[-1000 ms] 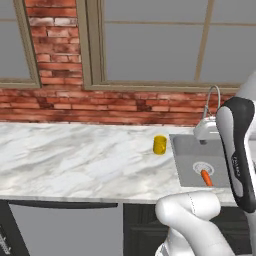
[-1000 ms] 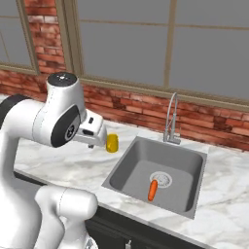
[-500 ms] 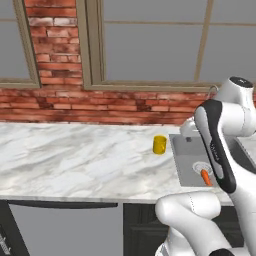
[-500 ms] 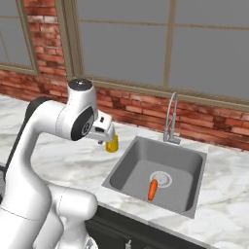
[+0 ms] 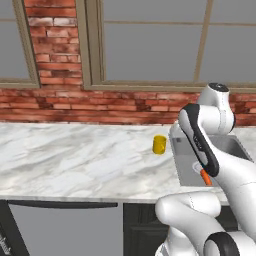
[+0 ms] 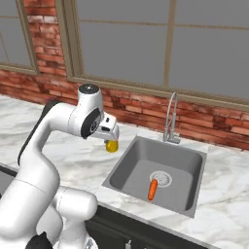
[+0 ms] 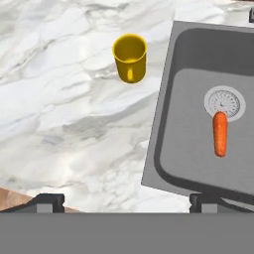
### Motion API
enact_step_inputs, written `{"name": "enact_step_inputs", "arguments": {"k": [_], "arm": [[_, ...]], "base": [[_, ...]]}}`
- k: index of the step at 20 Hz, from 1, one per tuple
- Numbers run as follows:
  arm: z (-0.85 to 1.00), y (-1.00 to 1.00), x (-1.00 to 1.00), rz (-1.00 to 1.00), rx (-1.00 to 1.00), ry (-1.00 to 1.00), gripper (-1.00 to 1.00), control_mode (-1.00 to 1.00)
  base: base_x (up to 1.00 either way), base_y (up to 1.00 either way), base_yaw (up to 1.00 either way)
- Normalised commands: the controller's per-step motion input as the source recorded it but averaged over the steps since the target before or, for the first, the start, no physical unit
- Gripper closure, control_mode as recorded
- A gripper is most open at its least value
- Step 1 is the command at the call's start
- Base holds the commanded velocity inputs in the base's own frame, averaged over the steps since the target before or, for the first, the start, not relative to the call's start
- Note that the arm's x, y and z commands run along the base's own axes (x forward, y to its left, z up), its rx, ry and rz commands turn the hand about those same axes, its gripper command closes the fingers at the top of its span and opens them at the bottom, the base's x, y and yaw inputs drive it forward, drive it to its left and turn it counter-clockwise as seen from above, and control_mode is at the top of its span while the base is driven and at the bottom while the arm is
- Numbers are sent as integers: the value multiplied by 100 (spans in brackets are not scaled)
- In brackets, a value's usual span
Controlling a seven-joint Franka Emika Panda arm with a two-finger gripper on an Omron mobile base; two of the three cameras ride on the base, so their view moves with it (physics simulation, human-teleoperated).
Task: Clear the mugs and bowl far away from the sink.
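The yellow mug (image 7: pixel 130 57) stands upright on the marble counter just left of the sink (image 7: pixel 166 94), its handle facing the hand camera. My gripper (image 7: pixel 127 201) hovers above and short of it, open, with nothing between the tips (image 7: pixel 49 200). From the right base view the hand (image 6: pixel 109 132) hangs over the yellow mug (image 6: pixel 112 146) and hides its top. The mug (image 5: pixel 159 144) also stands beside the sink (image 5: pixel 231 148) in the left base view. The teal mug and the red bowl are out of view.
A carrot (image 7: pixel 220 133) lies in the basin by the round drain (image 7: pixel 225 102). The curved faucet (image 6: pixel 170 119) rises behind the sink (image 6: pixel 130 163). The marble counter (image 5: pixel 75 160) stretches far to the left, under a brick wall and windows.
The arm has moved a little, carrying the hand from close by to a spot over the yellow mug by the sink. The mug and carrot have not moved.
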Motion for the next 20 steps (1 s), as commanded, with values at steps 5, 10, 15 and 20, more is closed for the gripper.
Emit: {"name": "enact_step_inputs", "arguments": {"k": [5, 10, 15, 20], "arm": [[-34, 2, 44, 0, -4, 9, -100, -100], [-26, 4, 26, 0, -5, 7, -100, -100], [-19, 1, 1, 2, 0, 4, -100, -100], [-34, 2, 0, 5, 0, 3, -100, -100]], "base": [[0, 0, 0], [0, 0, 0], [0, 0, 0], [0, 0, 0]]}}
